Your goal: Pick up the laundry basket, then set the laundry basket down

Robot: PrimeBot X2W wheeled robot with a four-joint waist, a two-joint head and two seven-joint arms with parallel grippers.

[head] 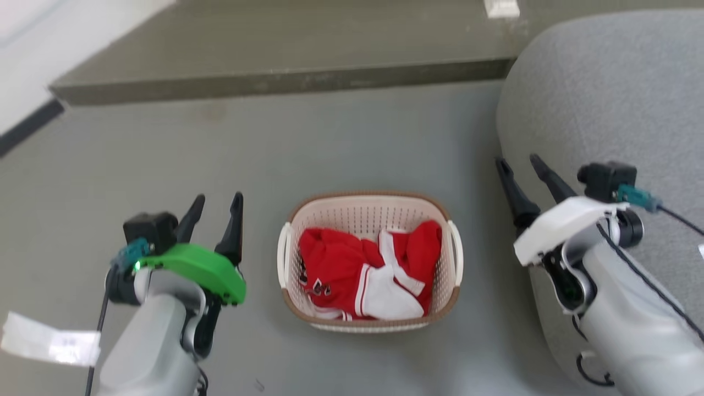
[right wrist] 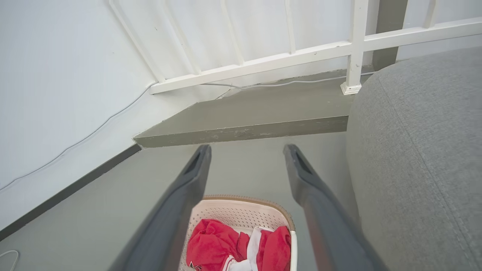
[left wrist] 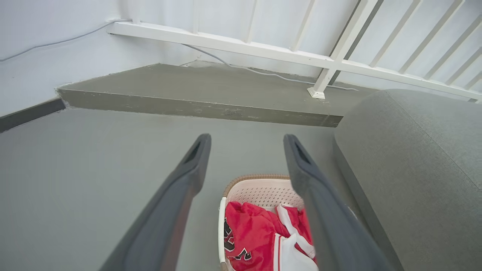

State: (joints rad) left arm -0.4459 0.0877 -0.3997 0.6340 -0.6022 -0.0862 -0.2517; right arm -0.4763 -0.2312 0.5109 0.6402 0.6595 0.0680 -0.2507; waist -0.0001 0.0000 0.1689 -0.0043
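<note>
Laundry basket (head: 363,215) sits upright on grey floor (head: 330,143), just beside the grey sofa (head: 594,99), on the robot's left of it, not touching either gripper. Inside: crumpled red-and-white garment (head: 341,264), below rim level. 2 white side handles (head: 283,253) are free, 1 facing the sofa, 1 facing away. Left gripper (head: 218,198) hangs on the far side of the basket from the sofa, fingers parted, nothing between them. Right gripper (head: 516,159) is over the sofa's near edge, fingers also spread and empty. Left wrist view: left gripper (left wrist: 246,138) with a wide gap, basket (left wrist: 260,192) low between the fingers, sofa (left wrist: 414,158) to the right. Right wrist view: right gripper (right wrist: 246,147) likewise apart, basket (right wrist: 241,212) below, sofa (right wrist: 421,150) alongside. Raised step (head: 275,49) runs past the sofa's end.
</note>
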